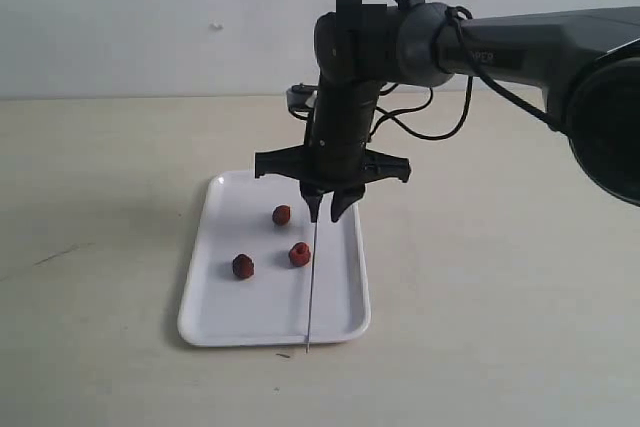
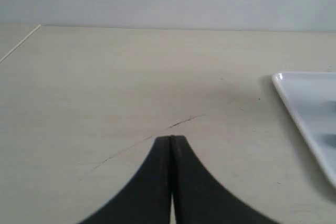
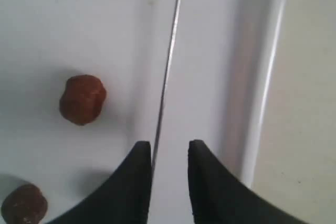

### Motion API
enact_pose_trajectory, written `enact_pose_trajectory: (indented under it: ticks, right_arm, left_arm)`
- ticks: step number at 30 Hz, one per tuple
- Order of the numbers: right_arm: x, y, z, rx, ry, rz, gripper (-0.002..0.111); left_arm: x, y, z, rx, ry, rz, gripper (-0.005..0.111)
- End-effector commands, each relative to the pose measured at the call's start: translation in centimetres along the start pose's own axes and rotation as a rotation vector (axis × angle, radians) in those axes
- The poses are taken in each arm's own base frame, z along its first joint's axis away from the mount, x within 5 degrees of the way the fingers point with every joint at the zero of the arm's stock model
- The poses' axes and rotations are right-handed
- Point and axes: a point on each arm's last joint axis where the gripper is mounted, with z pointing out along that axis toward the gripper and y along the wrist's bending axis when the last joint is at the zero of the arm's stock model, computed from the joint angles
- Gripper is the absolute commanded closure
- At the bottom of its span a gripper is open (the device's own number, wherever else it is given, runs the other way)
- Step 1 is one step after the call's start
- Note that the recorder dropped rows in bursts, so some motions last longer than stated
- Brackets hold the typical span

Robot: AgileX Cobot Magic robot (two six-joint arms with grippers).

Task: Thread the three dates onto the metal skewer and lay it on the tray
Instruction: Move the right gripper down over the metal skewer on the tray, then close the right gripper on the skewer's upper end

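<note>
You have the tray (image 1: 225, 317) lying on the table (image 1: 500, 297), its long side running front to back in the exterior view. On it, the far date (image 1: 281, 215) sits behind the other two, the near-left date (image 1: 242, 266) and the near-right date (image 1: 299, 254). Just right of the near-right date, the metal skewer (image 1: 312, 287) runs lengthwise along the tray, its near end reaching past the near rim. Your right gripper (image 1: 328, 215) hangs over the skewer's far end, just right of the far date. Your left gripper (image 2: 171, 139) is over bare table, apart from the tray's corner.
</note>
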Motion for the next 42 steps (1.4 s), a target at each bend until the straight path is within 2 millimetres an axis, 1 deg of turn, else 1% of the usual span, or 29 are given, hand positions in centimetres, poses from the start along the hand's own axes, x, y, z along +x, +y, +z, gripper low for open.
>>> enact_pose_trajectory:
  ticks: [1, 23, 31, 42]
  right_arm:
    - [-0.1, -0.2, -0.4, 0.033, -0.008, -0.007, 0.081]
    - [-0.7, 0.3, -0.3, -0.018, -0.079, -0.004, 0.081]
    - [-0.4, 0.3, 1.8, -0.023, -0.023, 0.019, 0.081]
    - [-0.4, 0.3, 2.0, -0.022, -0.019, 0.022, 0.082]
  left_arm:
    - [0.0, 0.0, 0.0, -0.003, -0.007, -0.009, 0.107]
    - [0.0, 0.0, 0.0, -0.003, -0.007, -0.009, 0.107]
    - [0.0, 0.0, 0.0, -0.003, -0.007, -0.009, 0.107]
    - [0.0, 0.0, 0.0, -0.003, -0.007, -0.009, 0.107]
